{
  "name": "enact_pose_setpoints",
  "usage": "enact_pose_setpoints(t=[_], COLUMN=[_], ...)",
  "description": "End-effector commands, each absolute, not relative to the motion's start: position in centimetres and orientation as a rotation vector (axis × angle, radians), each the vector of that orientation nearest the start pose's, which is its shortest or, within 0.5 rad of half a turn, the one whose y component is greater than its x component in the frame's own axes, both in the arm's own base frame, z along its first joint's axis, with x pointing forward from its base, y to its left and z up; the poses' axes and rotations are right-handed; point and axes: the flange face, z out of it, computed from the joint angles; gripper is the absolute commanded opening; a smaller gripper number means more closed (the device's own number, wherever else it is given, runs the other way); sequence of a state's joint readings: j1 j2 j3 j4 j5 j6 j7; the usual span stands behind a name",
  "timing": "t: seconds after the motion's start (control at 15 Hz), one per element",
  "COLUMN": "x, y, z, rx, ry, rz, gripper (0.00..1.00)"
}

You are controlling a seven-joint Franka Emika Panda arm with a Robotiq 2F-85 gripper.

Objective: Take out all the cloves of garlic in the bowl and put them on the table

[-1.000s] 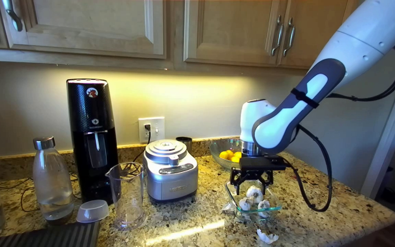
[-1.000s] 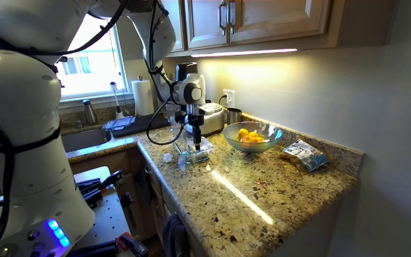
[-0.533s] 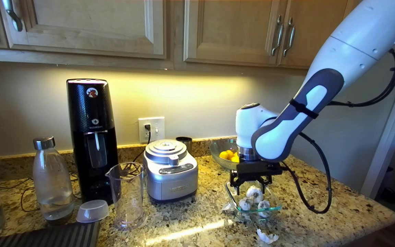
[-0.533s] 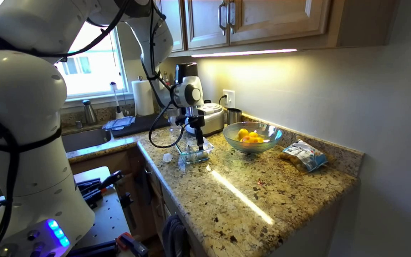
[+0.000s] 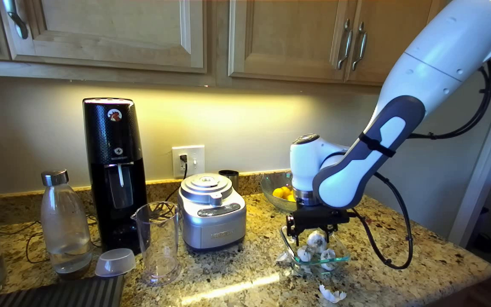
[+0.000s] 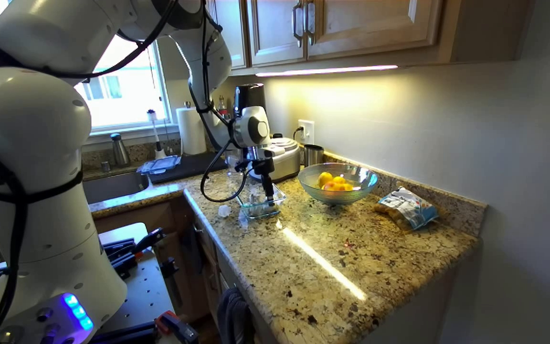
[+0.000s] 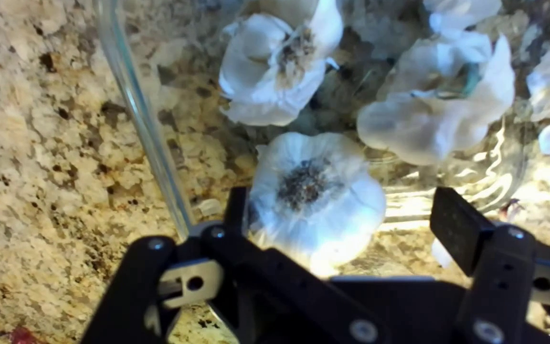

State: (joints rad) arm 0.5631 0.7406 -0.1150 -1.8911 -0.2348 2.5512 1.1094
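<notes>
Pincer (image 5: 313, 241) spread wide at the lower right of an exterior view, I'm low over the garlic cloves (image 5: 304, 254) inside the glass bowl (image 5: 340, 259), while nearer the middle the fruit bowl (image 5: 269, 187) cradles yellow fruit (image 5: 278, 192).

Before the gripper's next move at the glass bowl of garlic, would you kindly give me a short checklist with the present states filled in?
1. Gripper open: ok, its fingers stand apart.
2. Nearest garlic bulb lined up between them in the wrist view: ok.
3. That bulb centred: not ok, it sits closer to one finger.
4. Second bulb and third bulb apart from the fingers: ok.
5. Glass bowl upright on the countertop: ok.
6. Fingers free of the bowl's rim: cannot tell.
</notes>
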Motion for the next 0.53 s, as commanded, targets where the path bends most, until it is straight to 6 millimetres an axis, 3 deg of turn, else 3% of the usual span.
enact_pose_setpoints(t=[0.0,0.07,0.13,0.2,0.33,0.47], x=[55.08,55.09,55.07,55.06,55.05,55.06], y=[27.01,27.04,27.03,27.04,27.05,27.01], z=[10.20,10.17,10.13,10.12,10.20,10.26], rx=[-3.277,-3.278,-3.280,-3.281,-3.280,-3.276], ry=[0.745,0.744,0.743,0.742,0.740,0.739], rz=[-0.187,-0.187,-0.188,-0.188,-0.187,-0.179], gripper=[0.90,0.88,0.79,0.80,0.54,0.42])
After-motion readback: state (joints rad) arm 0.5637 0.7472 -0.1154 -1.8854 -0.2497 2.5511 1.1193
